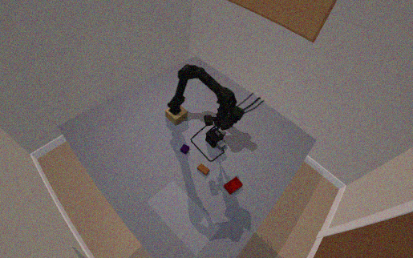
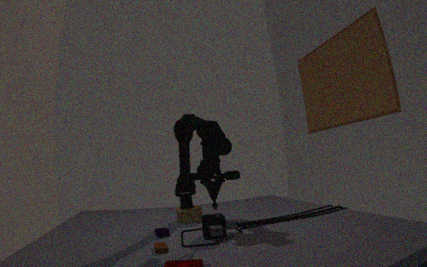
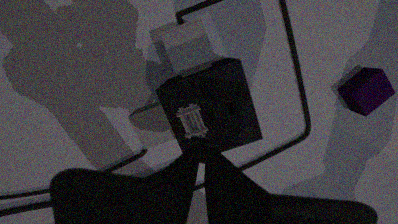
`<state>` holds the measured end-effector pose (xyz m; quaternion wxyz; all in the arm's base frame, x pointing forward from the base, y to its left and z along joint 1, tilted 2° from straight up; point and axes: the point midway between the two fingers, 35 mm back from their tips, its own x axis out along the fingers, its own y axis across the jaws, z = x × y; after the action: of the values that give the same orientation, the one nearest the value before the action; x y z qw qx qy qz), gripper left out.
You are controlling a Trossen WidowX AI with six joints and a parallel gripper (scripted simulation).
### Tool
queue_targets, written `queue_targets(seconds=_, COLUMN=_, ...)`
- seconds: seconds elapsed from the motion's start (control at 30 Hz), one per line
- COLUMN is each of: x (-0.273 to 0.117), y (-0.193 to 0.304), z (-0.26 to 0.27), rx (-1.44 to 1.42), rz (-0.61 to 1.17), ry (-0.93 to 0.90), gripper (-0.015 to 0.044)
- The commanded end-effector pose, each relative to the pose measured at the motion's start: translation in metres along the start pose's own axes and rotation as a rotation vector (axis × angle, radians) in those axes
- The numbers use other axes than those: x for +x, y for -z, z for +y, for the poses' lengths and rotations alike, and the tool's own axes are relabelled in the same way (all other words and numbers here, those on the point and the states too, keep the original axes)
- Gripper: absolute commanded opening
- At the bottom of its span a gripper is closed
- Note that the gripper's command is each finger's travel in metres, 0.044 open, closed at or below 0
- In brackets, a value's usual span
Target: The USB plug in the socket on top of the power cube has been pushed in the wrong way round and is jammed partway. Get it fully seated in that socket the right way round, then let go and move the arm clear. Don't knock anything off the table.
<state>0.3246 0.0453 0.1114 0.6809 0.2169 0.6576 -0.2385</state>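
Observation:
The black power cube (image 1: 214, 137) (image 2: 206, 228) (image 3: 230, 107) stands on the table. A pale-rimmed socket (image 3: 192, 121) shows on its top face, with no plug standing in it. My gripper (image 2: 215, 202) (image 3: 202, 153) is shut on the USB plug and points down, a little above the cube with a gap below the tip in the exterior view. In the wrist view the tips lie beside the socket, near the cube's edge. The plug is a small dark shape at the tips; which way round it faces cannot be told.
A black cable (image 1: 201, 150) (image 2: 181, 238) (image 3: 300, 85) loops around the cube. A grey block (image 1: 222, 147) (image 3: 187, 50) adjoins it. A purple cube (image 1: 184, 148) (image 2: 162, 232) (image 3: 367, 92), an orange block (image 1: 203, 169) (image 2: 161, 248) and a red box (image 1: 233, 185) (image 2: 184, 264) lie nearby.

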Motion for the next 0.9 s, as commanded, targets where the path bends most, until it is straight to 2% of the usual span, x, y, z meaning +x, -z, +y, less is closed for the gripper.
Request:
queue_targets(seconds=0.0, x=0.0001, y=0.0001, z=-0.0001, rx=-0.118, rz=0.000, ry=0.000, gripper=0.0000)
queue_targets(seconds=0.87, x=0.0001, y=0.0001, z=-0.0001, rx=-0.799, rz=0.000, ry=0.000, gripper=0.0000)
